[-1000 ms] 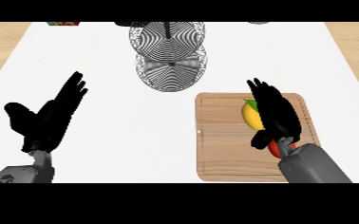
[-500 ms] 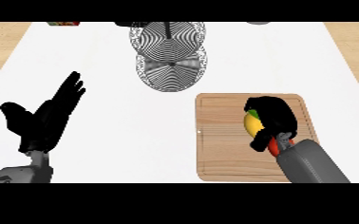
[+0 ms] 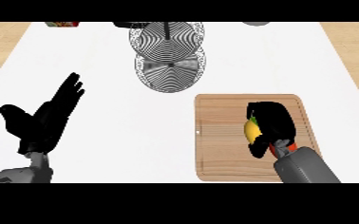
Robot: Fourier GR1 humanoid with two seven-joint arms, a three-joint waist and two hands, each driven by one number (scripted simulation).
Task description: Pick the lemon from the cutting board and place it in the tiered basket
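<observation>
While my right hand [image 3: 275, 123] lies over the cutting board [image 3: 224, 137], its fingers [image 3: 270, 110] are curled round the lemon [image 3: 251, 130], holding it, so that only the lemon's yellow left side shows past my black palm and the rest is hidden under the hand. The lemon sits over about the middle of the board; I cannot tell whether it is touching the wood or just above it. My grey right forearm [image 3: 306, 168] comes in from the lower edge and crosses the board's near right corner. The board is a pale wooden rectangle with rounded corners, lying flat on the white counter [image 3: 98, 57] at my right. Beyond its far left corner, near the middle of the counter, stands the tiered basket [image 3: 168, 52]: two round wire tiers seen from above, the far one partly overlapping the near one, with a dark upright post at the far tier. The basket is apart from the board and well apart from the lemon. Far off at my left, my left hand [image 3: 43, 123] rests near the counter's edge, fingers straight and pointing up and away, thumb out to the side, holding nothing
</observation>
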